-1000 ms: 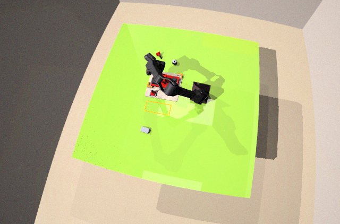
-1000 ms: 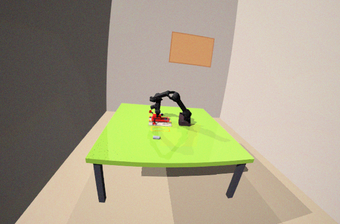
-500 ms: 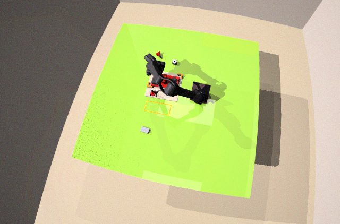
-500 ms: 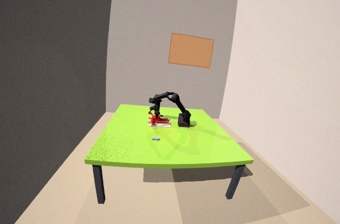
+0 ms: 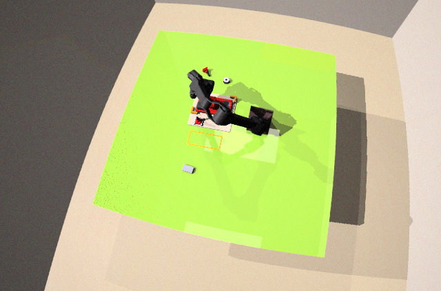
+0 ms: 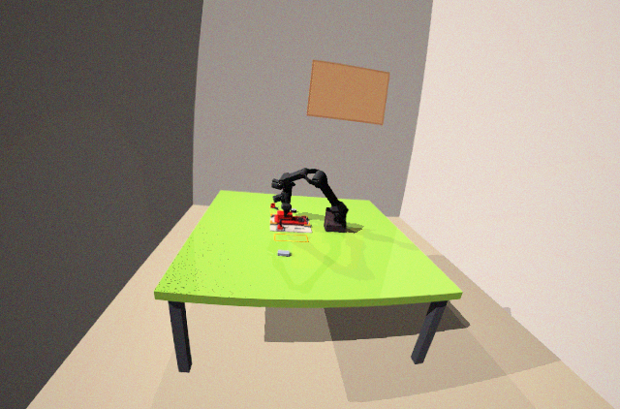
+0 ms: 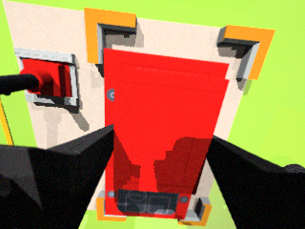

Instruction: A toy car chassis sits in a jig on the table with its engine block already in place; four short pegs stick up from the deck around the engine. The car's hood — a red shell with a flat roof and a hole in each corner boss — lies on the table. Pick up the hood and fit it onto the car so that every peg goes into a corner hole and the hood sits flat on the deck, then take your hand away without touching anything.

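Tool (image 7: pixel 160 133) grips flat-roofed red hood (image 7: pixel 167 114) above 1 chassis (image 7: pixel 109 119).

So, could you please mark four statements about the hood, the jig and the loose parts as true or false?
1. The jaws are shut on the red hood. True.
2. The hood is being held over the outlined rectangle. False: it is over the chassis in the jig.
3. The jig has orange corner brackets. True.
4. The small grey block lies on the jig's board. False: it lies on the green table.
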{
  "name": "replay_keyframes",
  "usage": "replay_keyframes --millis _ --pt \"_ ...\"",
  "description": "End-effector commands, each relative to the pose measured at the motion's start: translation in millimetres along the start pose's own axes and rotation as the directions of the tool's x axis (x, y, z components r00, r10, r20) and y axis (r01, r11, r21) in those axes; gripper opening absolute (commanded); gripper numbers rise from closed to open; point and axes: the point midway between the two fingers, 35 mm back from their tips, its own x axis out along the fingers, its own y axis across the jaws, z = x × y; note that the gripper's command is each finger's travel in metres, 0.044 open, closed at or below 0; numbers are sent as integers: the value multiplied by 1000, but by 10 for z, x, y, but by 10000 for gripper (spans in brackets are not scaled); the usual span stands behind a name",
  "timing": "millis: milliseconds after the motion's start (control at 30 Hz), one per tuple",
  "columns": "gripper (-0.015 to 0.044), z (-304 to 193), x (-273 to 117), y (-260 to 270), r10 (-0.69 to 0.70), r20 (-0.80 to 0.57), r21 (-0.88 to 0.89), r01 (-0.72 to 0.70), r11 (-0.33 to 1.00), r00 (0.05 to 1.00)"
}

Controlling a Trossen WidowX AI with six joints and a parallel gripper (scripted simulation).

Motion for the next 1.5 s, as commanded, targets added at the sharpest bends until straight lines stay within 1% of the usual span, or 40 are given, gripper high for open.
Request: replay_keyframes --millis 0,567,1467 --pt "0 5 17 5 3 0 1 -3 1000 1000" --pt "0 6 -57 2 1 0 0 -1 1000 1000" --pt "0 1 4 7 2 5 2 -2 1000 1000"
